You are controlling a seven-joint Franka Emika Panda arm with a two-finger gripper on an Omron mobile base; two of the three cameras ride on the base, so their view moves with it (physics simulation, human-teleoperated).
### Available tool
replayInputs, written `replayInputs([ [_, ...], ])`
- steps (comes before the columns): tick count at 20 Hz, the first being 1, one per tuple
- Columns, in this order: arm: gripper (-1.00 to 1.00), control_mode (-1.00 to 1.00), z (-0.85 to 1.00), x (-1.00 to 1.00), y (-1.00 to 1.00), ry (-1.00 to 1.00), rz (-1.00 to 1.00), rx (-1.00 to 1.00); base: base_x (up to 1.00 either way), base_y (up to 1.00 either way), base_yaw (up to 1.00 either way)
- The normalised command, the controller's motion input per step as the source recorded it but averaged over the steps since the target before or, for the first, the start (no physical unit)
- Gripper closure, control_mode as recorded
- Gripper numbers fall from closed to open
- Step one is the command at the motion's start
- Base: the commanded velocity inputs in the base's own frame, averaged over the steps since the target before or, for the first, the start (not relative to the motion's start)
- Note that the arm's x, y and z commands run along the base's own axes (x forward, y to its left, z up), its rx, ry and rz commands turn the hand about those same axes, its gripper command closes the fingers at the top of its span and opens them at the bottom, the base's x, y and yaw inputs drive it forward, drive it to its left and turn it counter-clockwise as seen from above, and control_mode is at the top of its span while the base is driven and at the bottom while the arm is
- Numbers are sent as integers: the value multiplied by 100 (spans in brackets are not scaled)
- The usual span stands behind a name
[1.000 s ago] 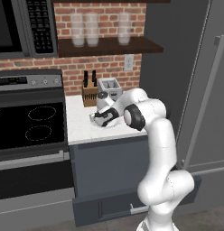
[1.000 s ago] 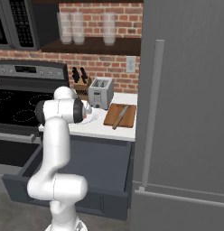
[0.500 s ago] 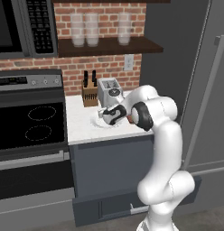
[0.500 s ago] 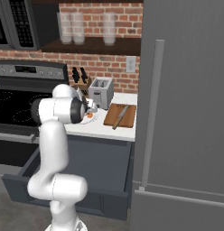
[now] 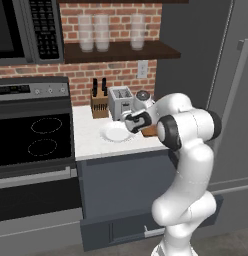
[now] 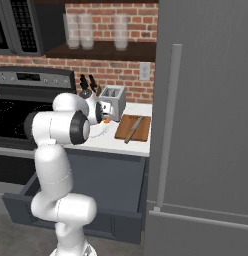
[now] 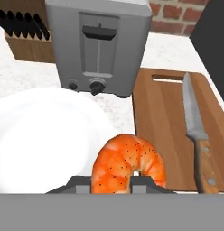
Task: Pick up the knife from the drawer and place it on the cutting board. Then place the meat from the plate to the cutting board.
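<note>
The end effector [image 7: 111, 182] is closed on the meat [image 7: 128, 164], a curled orange-red piece with dark specks, held between the two dark fingertips [image 7: 80, 182] just above the right part of the white plate [image 7: 37, 135]. From the right base camera the meat [image 6: 106, 120] shows as a small orange spot beside the arm's wrist, over the pale surface [image 6: 123, 142].

Right of the plate lies the cutting board [image 7: 170, 131], its near-left edge close to the meat. The knife [image 7: 196, 135] already rests along the board's right side, blade pointing away toward the brick wall, wooden handle toward the camera. The board's left and middle are bare wood.

Directly behind the plate stands a silver toaster [image 7: 99, 43], its lever and knob facing the hand; it sits close to the board's far-left corner. Left of it is a wooden knife block [image 7: 25, 38] with black handles. No writing can be read on any of these.

The surface ends on the right against the tall grey refrigerator [image 6: 206, 120], so the board lies near that side. A black stove [image 5: 31, 140] borders the left end of the surface. Below the surface, the drawer [image 6: 21, 202] stands pulled out.
</note>
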Motion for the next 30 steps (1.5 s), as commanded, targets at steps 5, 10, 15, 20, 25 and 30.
replayInputs([
  [5, 100, -100, 14, 0, -41, 0, 0, 0, 0, 0, 0],
  [10, 100, -100, 0, 2, -43, 2, 0, 0, 0, 0, 0],
  [15, 100, -100, -12, 8, -32, 6, 2, 0, 0, 0, 0],
  [20, 100, -100, -28, 14, -12, 10, 4, 0, 0, 0, 0],
  [25, 100, -100, -21, 11, -15, 7, 5, 0, 0, 0, 0],
  [30, 100, -100, -17, 14, -15, 5, 4, 0, 0, 0, 0],
])
